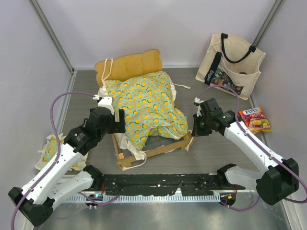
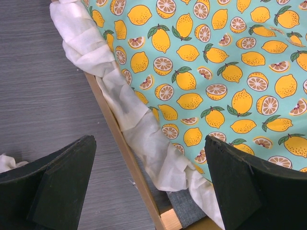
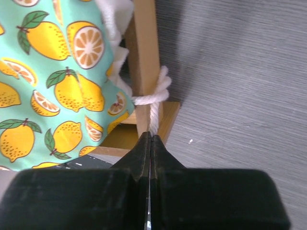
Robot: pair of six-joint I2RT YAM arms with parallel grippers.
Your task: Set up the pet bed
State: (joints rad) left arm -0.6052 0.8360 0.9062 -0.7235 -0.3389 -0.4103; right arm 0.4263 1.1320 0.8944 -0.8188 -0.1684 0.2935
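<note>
The pet bed's light-wood frame (image 1: 144,155) with its curved headboard (image 1: 128,63) stands mid-table. Its green lemon-print mattress (image 1: 146,103) lies rumpled in the frame, and grey base shows at the near end. My left gripper (image 1: 118,122) hangs open over the bed's left rail (image 2: 120,143), one finger outside the rail and the other over the mattress (image 2: 216,72) and its cream ruffle (image 2: 144,124). At the bed's right near corner, my right gripper (image 3: 151,140) is shut on a white rope tie (image 3: 155,112) that is knotted round the frame post (image 3: 145,52).
A cream tote bag (image 1: 232,64) leans against the back right wall. A candy packet (image 1: 254,120) lies right of the right arm. A small matching ruffled pillow (image 1: 49,151) sits by the left wall, partly under the left arm.
</note>
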